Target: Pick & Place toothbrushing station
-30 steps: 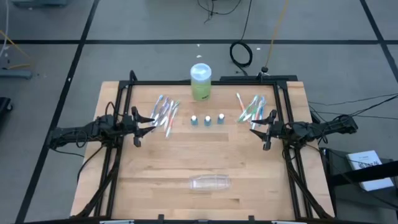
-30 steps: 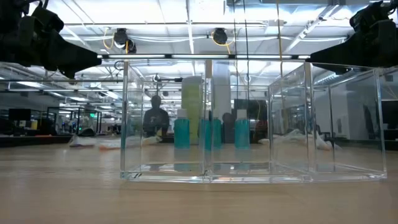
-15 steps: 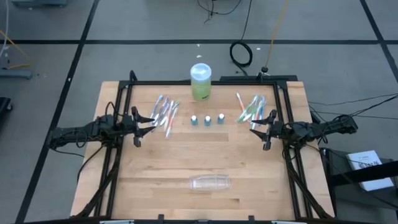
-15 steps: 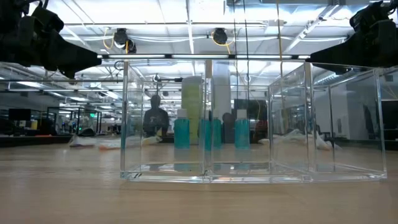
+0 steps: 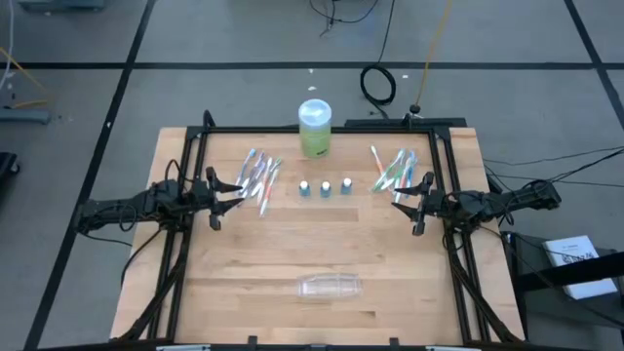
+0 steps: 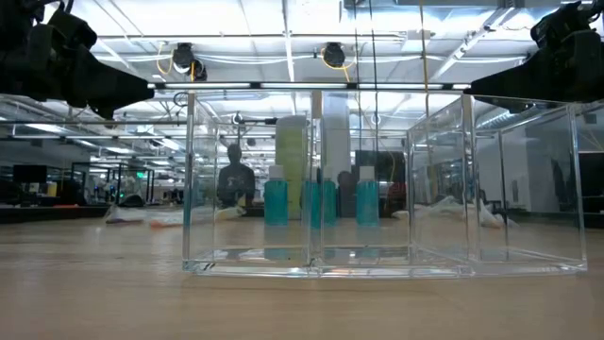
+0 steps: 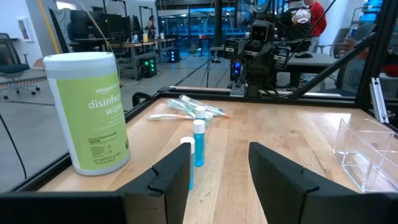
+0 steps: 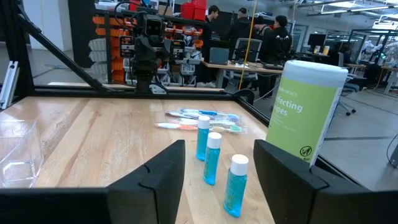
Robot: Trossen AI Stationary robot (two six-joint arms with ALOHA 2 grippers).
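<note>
Three small blue tubes with white caps (image 5: 326, 186) stand upright in a row at mid-table; they also show in the right wrist view (image 8: 212, 157). Thin toothbrushes lie flat in two piles, one far left (image 5: 261, 175) and one far right (image 5: 393, 169). A clear plastic container with compartments (image 5: 329, 286) rests on the table near the front edge; it fills the low view (image 6: 377, 189). My left gripper (image 5: 229, 188) is open and empty beside the left pile. My right gripper (image 5: 405, 200) is open and empty beside the right pile.
A green-and-white wipes canister (image 5: 315, 129) stands at the far middle, behind the tubes. A black frame (image 5: 322, 129) runs along the table's far, left and right sides. Bare wood lies between the tubes and the clear container.
</note>
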